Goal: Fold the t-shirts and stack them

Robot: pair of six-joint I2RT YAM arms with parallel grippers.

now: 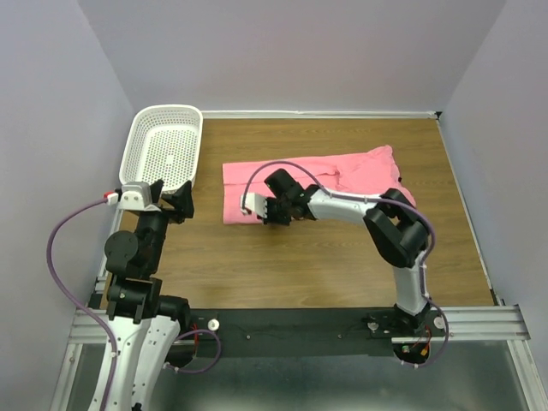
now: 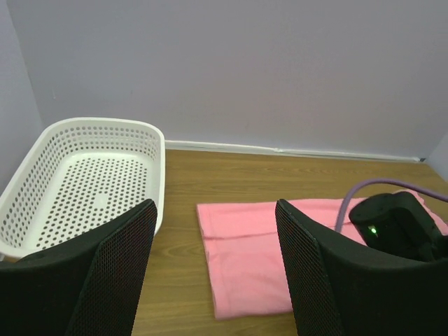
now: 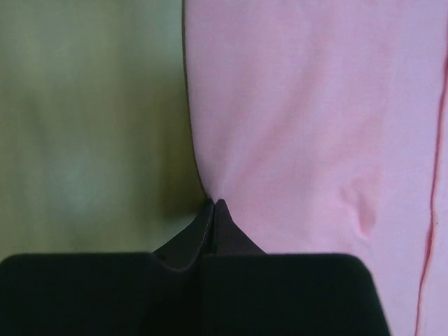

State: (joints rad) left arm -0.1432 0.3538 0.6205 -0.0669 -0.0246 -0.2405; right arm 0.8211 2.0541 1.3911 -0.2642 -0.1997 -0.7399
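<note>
The salmon-pink t-shirt [image 1: 321, 180] lies partly folded on the wooden table, a long band running left to right. It also shows in the left wrist view [image 2: 252, 245] and fills the right wrist view [image 3: 315, 119]. My right gripper [image 1: 272, 214] is at the shirt's near edge towards its left end; its jaws are closed together on that edge [image 3: 213, 203], which puckers at the tips. My left gripper [image 1: 171, 199] is open and empty, near the basket's front edge, left of the shirt.
A white perforated basket [image 1: 141, 154] stands at the back left, empty, just left of the shirt; it also shows in the left wrist view [image 2: 157, 161]. Walls close off the back and both sides. Bare wood lies in front of the shirt.
</note>
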